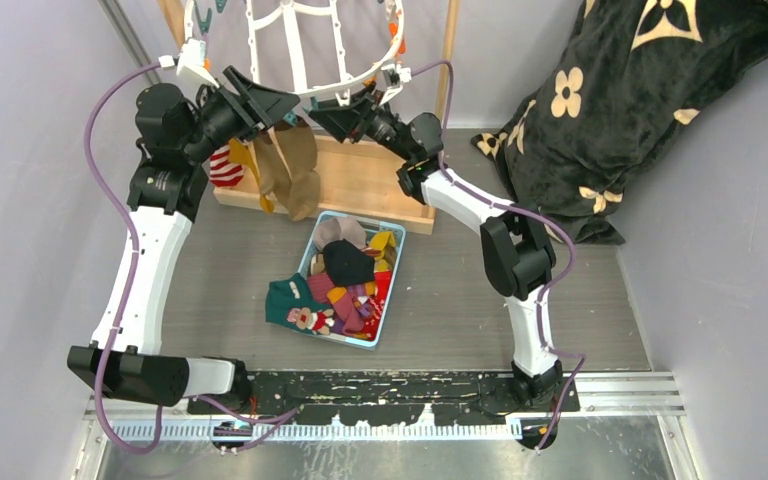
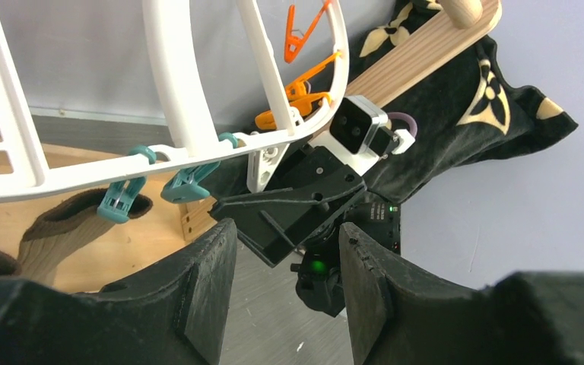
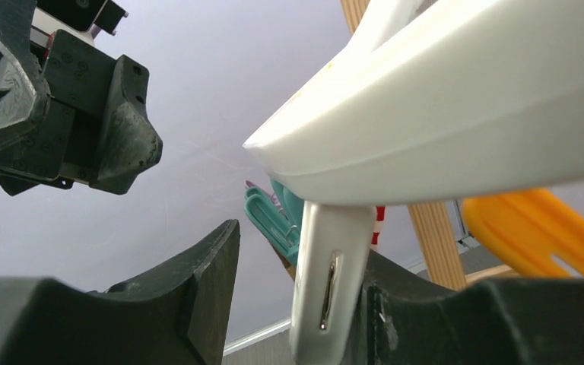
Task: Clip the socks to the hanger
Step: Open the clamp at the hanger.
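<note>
White plastic of the hanger (image 2: 176, 68) crosses the top of my left wrist view, its rim sweeping from the left edge up to the upper right. My left gripper (image 2: 285, 251) sits just under that rim with its two fingers spread and nothing between them; past the gap I see the black body of my other arm. Two teal clips (image 2: 122, 199) dangle from the rim at centre left, and orange clips (image 2: 296, 106) hang further right near the top.

My right gripper (image 3: 296, 274) is raised close beneath the rim. A white peg (image 3: 327, 289) hangs down between its fingers, lying against the finger on the right of that view, with clear space to the other. So those jaws are parted, not clamped.

In the top view both grippers meet at upper centre. Below them hang a tan-brown sock (image 1: 295, 175), a mustard sock (image 1: 245, 158) and a red-white striped sock (image 1: 225, 167), in front of the wooden stand (image 1: 370, 185). More socks (image 1: 345, 265) lie heaped in a light blue basket (image 1: 360, 342) at the centre of the frame. A black flowered blanket (image 1: 620, 110) fills the upper right.
</note>
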`<state>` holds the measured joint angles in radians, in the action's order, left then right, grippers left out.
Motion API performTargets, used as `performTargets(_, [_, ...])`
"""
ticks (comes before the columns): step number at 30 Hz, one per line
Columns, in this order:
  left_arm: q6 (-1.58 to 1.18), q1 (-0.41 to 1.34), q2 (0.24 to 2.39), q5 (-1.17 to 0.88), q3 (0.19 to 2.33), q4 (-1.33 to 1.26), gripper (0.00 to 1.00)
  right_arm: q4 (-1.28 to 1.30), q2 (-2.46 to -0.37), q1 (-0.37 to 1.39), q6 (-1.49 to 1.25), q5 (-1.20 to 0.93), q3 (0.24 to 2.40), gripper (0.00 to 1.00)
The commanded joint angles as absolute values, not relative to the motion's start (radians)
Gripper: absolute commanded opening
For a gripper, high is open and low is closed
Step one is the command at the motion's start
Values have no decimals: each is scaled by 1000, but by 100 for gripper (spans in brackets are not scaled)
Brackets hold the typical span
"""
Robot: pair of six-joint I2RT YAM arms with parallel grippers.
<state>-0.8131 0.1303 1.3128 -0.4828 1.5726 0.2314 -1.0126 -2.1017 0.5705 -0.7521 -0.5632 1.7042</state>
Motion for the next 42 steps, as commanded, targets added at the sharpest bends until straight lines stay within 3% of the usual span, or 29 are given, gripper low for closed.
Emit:
performTargets(1, [-831,127,1288,-506,1623,207,53,-1063,-2098,594,-717,-551,1749,51])
performTargets(4, [-834,126,1286,-511,1620,209,52,-1057,-2075,605,-633,-436,1694,55])
performTargets(8, [-834,127,1288,-513,1628,210,53,-1134,-2044,621,-568,-334,1613,45])
performTargets(16, [-833,126,1294,-519,1646,226,53,-1243,-2010,645,-542,-279,1523,45])
performTargets(24, [-833,126,1300,-531,1686,250,53,-1342,-2065,607,-675,-330,1573,57])
performTargets(42, [-847,127,1295,-549,1684,256,53,-1316,-2190,600,-766,-386,1724,66])
